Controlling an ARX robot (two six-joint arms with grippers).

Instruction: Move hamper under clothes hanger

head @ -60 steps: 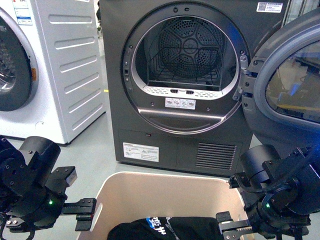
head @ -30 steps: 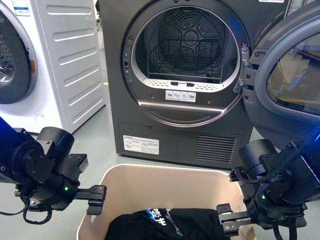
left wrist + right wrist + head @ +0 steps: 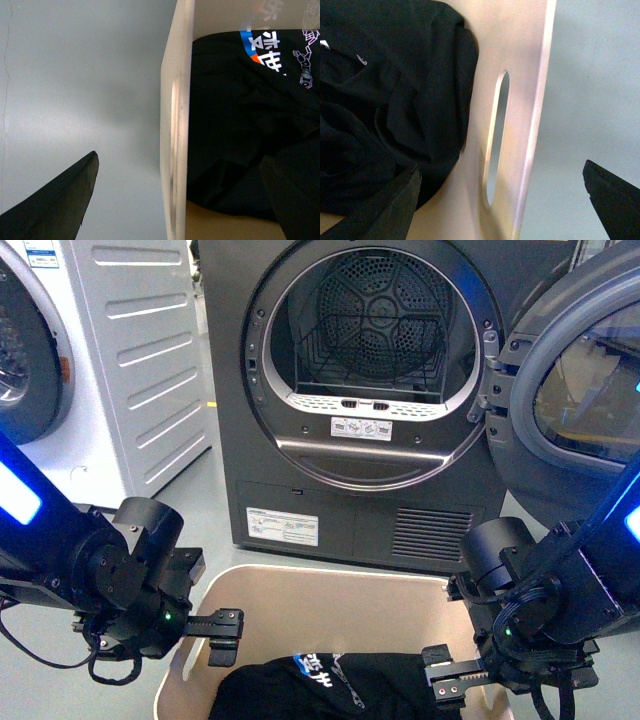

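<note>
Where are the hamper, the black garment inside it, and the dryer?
hamper (image 3: 330, 615), front view, inner back wall.
black garment (image 3: 380, 100), right wrist view, folded middle.
dryer (image 3: 340, 530), front view, lower front panel.

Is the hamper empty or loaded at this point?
Loaded. The hamper holds a crumpled black garment with a blue-and-white print. Both wrist views show it lying against the inner walls. How deep the pile goes, cannot tell.

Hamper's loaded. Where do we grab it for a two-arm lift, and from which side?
Grip the hamper by its two side walls, at the rim above each slot handle, coming down from above, one finger inside, one outside. The walls are thin and upright, so the left gripper and right gripper, both open, can straddle them. Keep inner fingers off the black clothes.
</note>
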